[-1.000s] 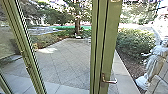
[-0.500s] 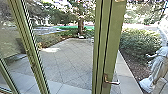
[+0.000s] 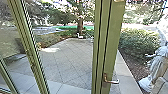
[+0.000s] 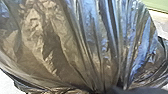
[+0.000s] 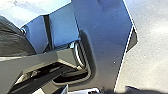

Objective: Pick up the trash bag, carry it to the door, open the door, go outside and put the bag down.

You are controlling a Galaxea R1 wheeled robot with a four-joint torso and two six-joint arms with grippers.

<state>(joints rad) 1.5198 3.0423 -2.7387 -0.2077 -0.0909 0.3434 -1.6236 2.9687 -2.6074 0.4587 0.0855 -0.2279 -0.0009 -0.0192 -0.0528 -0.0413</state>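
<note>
Near: trash bag (image 4: 62, 45), neck pleats apparently pinched by the left gripper (image 4: 110, 90); right gripper's state cannot be told. Best carried slowly, thin plastic clear of the lever handle (image 3: 111, 81) and green door stile (image 3: 102, 47). Beyond: paved terrace (image 3: 67, 60). Versus one second earlier, the outlook sits slightly rightward through camera motion.

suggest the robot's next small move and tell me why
Probably edge slowly toward the door handle, minding the trash bag: the handle sits on a green upright ahead, paving lies beyond, and the bag bulges close to the left wrist camera. I can't tell whether the way through is open.
</note>
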